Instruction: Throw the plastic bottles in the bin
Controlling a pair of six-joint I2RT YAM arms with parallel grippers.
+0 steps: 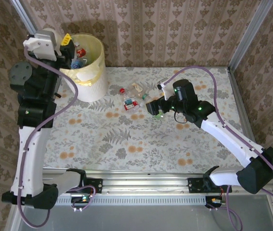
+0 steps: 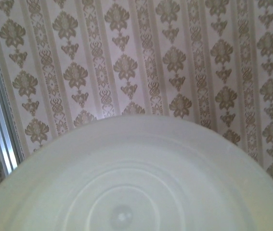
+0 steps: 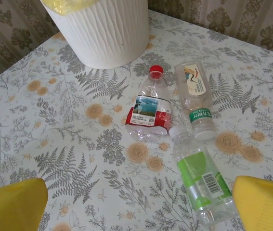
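The bin [image 1: 89, 72], pale yellow with a liner over its rim, stands at the back left and holds several plastic bottles [image 1: 78, 60]. My left gripper [image 1: 67, 42] hangs over its rim. In the left wrist view a pale round bottle base [image 2: 126, 192] sits right against the camera and hides the fingers. Three bottles lie on the table: a red-label one [image 3: 150, 113], a clear one with a green band [image 3: 194, 98] and a green-label one [image 3: 201, 180]. My right gripper [image 3: 136, 207] hovers open above the table, the green-label bottle just inside its right fingertip [image 3: 264, 202].
The bin's ribbed wall [image 3: 107, 29] stands beyond the three bottles. Wallpapered walls close the back and both sides, with a metal post [image 1: 247, 33] at the back right corner. The floral tablecloth [image 1: 126, 139] is bare near the arms' bases.
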